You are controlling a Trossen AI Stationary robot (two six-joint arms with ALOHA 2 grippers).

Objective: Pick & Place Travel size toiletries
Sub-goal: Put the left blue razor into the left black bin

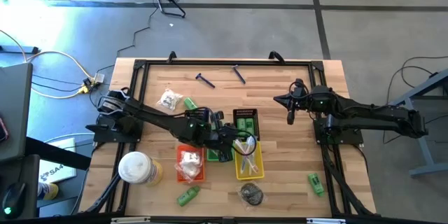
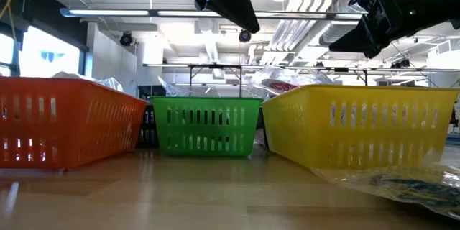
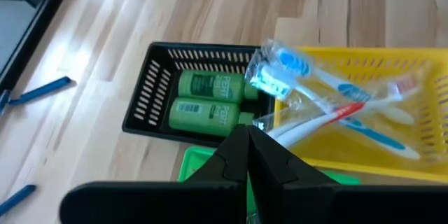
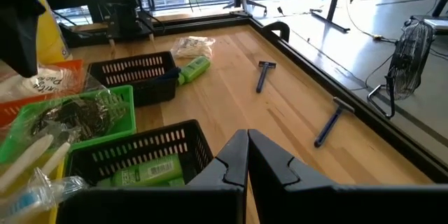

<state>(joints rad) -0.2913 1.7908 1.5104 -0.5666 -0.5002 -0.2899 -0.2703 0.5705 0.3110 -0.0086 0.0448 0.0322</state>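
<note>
From above, the left gripper (image 1: 236, 140) hangs beside the yellow basket (image 1: 249, 166), fingers together and empty; the right gripper (image 1: 290, 115) waits closed, well apart. Left wrist view: wrapped toothbrushes (image 3: 336, 105) lie just ahead, long axis slanting across the basket.

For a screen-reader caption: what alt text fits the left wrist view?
The shut left gripper hovers beside a yellow basket of wrapped toothbrushes, beside a black basket holding two green bottles on the wooden table.
</note>
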